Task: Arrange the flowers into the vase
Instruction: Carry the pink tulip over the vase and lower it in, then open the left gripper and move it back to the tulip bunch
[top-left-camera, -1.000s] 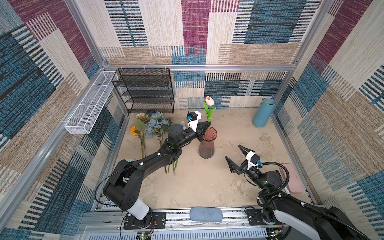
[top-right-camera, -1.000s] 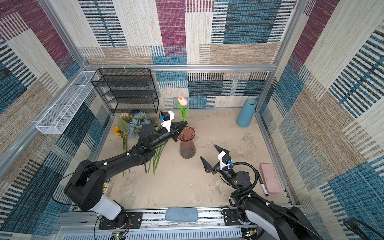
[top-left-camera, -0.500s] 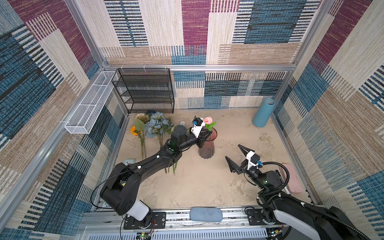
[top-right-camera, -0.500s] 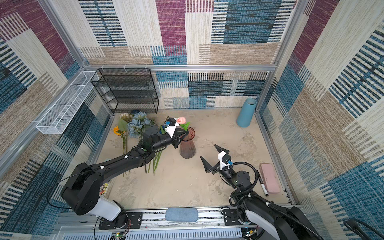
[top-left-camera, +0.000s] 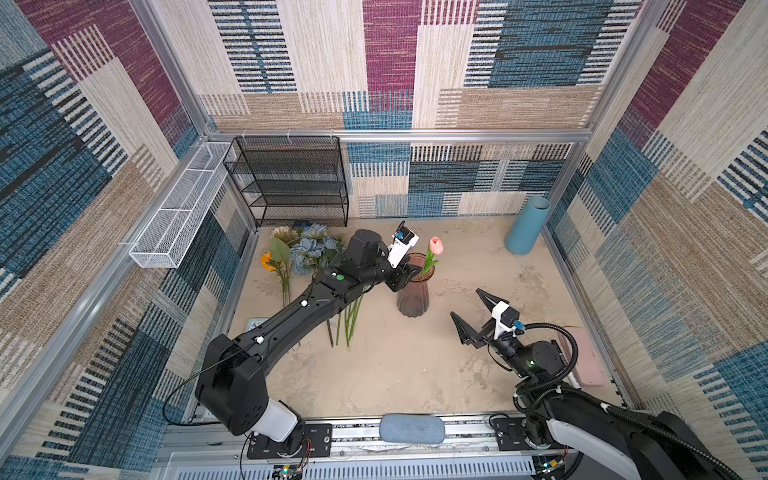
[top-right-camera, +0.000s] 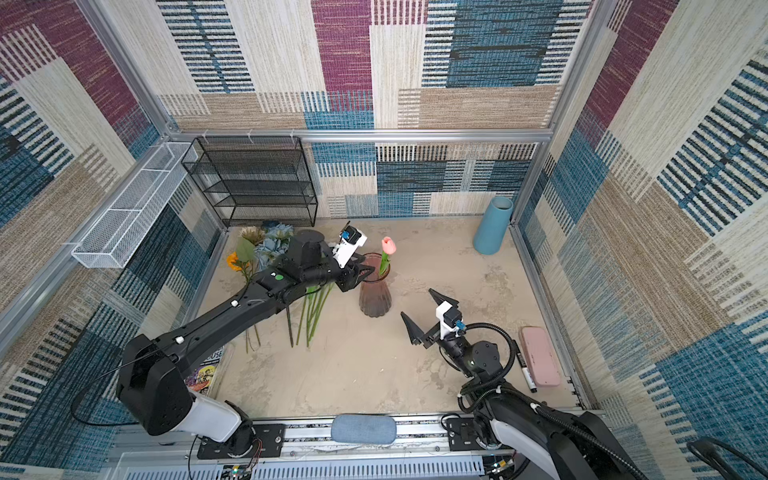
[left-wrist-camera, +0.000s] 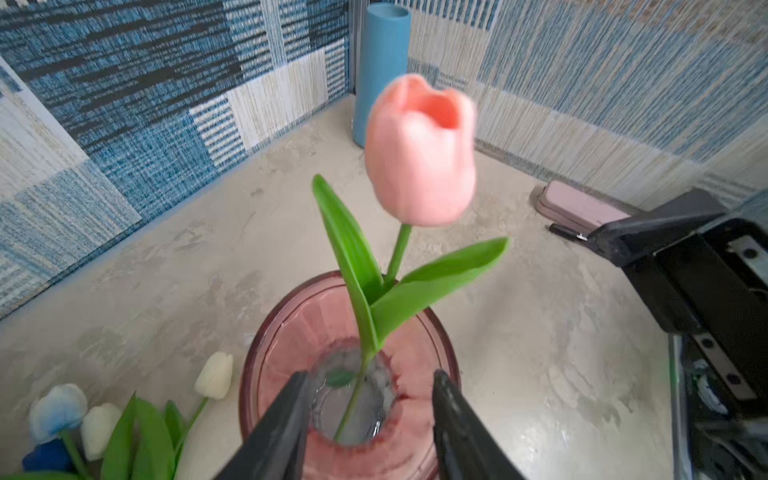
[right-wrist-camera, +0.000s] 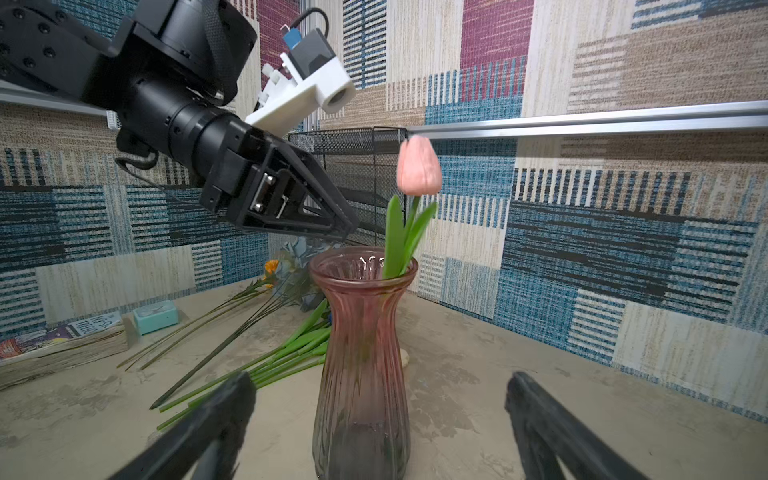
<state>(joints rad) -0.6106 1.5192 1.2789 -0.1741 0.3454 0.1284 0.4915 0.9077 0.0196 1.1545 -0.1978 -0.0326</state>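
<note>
A pink ribbed glass vase (top-left-camera: 412, 299) (top-right-camera: 375, 297) (right-wrist-camera: 361, 353) stands mid-table. One pink tulip (top-left-camera: 435, 246) (top-right-camera: 388, 245) (left-wrist-camera: 419, 153) (right-wrist-camera: 419, 170) stands in it, leaning on the far rim. My left gripper (top-left-camera: 415, 270) (top-right-camera: 370, 272) (left-wrist-camera: 368, 378) hovers just over the vase mouth, open, its jaws either side of the stem without touching it. The other flowers (top-left-camera: 309, 253) (top-right-camera: 270, 245) lie left of the vase under the left arm, with white and blue tulips (left-wrist-camera: 214, 374) among them. My right gripper (top-left-camera: 465, 303) (top-right-camera: 417, 303) (right-wrist-camera: 380, 379) is wide open, empty, in front of the vase.
A blue cylinder (top-left-camera: 527, 224) stands in the back right corner. A black mesh rack (top-left-camera: 291, 183) and a white wire basket (top-left-camera: 178, 208) sit back left. A pink case (top-left-camera: 582, 357) and marker (top-right-camera: 525, 370) lie at right. A book (right-wrist-camera: 62, 332) and teal box (right-wrist-camera: 156, 316) lie at left.
The left gripper carried the pink tulip down into the vase, then opened and let it go. The right arm has not moved.
</note>
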